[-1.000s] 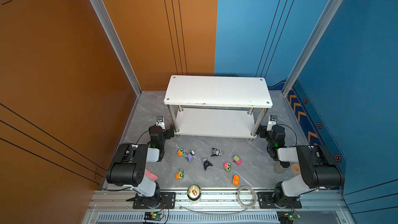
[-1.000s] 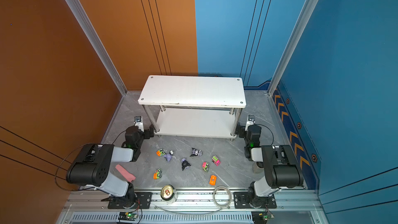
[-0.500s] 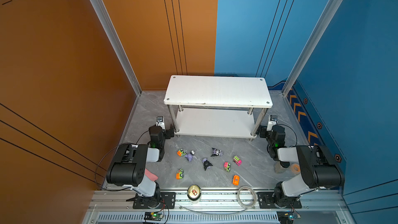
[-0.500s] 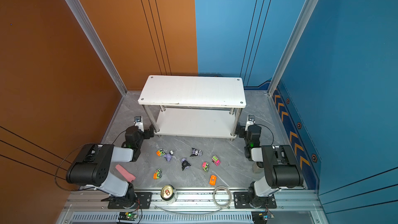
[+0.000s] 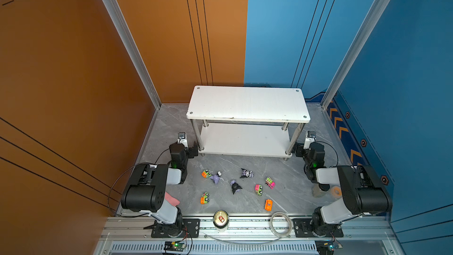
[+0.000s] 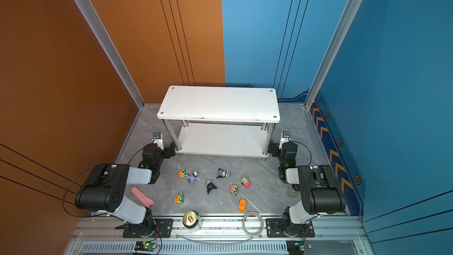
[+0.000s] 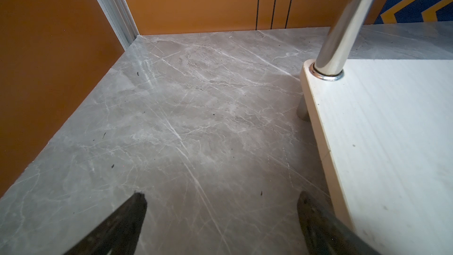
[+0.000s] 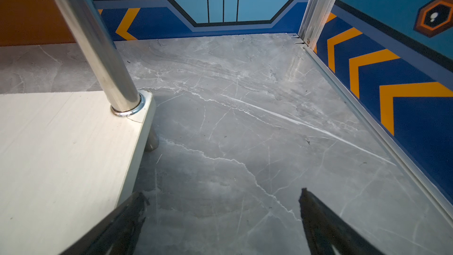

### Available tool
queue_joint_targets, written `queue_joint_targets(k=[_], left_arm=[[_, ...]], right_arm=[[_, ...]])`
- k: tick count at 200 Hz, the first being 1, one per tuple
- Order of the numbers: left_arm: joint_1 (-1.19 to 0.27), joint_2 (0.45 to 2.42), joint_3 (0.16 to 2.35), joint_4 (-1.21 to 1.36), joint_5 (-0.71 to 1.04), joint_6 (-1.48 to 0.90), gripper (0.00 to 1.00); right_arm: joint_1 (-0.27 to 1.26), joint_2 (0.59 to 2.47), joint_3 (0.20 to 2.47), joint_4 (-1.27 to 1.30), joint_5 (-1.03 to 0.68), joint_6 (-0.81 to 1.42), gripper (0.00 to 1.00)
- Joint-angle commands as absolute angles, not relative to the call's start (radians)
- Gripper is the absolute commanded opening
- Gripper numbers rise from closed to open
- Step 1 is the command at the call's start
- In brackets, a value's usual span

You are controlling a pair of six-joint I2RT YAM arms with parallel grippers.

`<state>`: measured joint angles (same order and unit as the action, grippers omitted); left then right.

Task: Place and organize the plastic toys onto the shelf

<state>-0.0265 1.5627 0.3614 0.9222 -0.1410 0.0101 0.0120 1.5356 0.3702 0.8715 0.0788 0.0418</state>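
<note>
The left gripper (image 7: 221, 196) is wide open and holds nothing. It sits low by the near left corner of the shelf (image 5: 247, 104). The right gripper (image 8: 222, 192) is wide open too, with nothing in it, by the near right corner. The shelf stands at the far side of the gray surface (image 5: 286, 172). The toy cars (image 5: 268, 204) and the figurines (image 5: 247, 173) lie scattered on the surface in front of the shelf, between the two arms. A can (image 5: 220, 219) and a clear ring (image 5: 281, 223) sit at the near edge.
</note>
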Motion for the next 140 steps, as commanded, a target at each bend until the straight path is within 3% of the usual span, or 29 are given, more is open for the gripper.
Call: queue_joint_targets(k=[1, 56, 97, 114, 140], left_arm=[[-0.022, 1.560, 0.382, 0.909, -0.133, 0.001, 0.98], [-0.049, 1.520, 0.387, 0.884, -0.163, 0.025, 0.98], [-0.132, 1.250, 0.426, 0.620, -0.386, 0.031, 0.98], [-0.141, 1.157, 0.456, 0.480, -0.507, -0.115, 0.98], [-0.138, 1.011, 0.513, 0.155, -0.653, -0.408, 0.98]], right_arm=[[0.008, 1.531, 0.390, 0.847, 0.057, 0.053, 1.00], [0.024, 1.522, 0.386, 0.855, 0.108, 0.052, 1.00], [0.088, 1.240, 0.376, 0.638, 0.346, 0.075, 1.00], [0.116, 1.111, 0.431, 0.385, 0.464, 0.141, 1.00], [0.206, 0.949, 0.442, 0.220, 0.661, 0.177, 1.00]])
